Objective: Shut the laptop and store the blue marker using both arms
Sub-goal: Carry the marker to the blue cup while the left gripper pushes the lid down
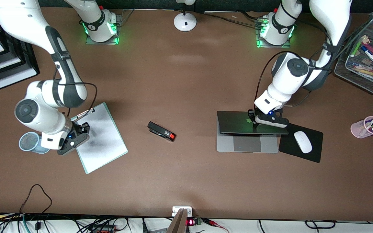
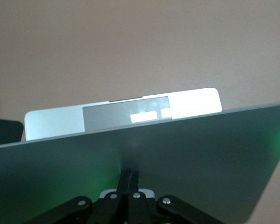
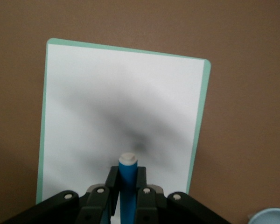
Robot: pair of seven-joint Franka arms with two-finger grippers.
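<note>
The silver-grey laptop [image 1: 248,144] lies toward the left arm's end of the table with its dark lid [image 1: 238,123] tilted low over the base. My left gripper [image 1: 254,122] is shut, its fingertips [image 2: 130,179] pressed against the back of the lid [image 2: 186,158]. The base and trackpad [image 2: 126,114] show past the lid's edge. My right gripper [image 1: 82,128] is over the white clipboard [image 1: 102,139] and is shut on the blue marker [image 3: 128,184]. The marker's white end points down at the clipboard [image 3: 126,93]. The marker is hidden in the front view.
A light-blue mesh cup [image 1: 30,142] stands beside the clipboard under the right arm. A black stapler [image 1: 161,131] lies mid-table. A white mouse [image 1: 303,141] sits on a black pad [image 1: 314,153] beside the laptop. There are also a pink pen cup [image 1: 367,127], a wire tray [image 1: 364,64] and a lamp base [image 1: 185,22].
</note>
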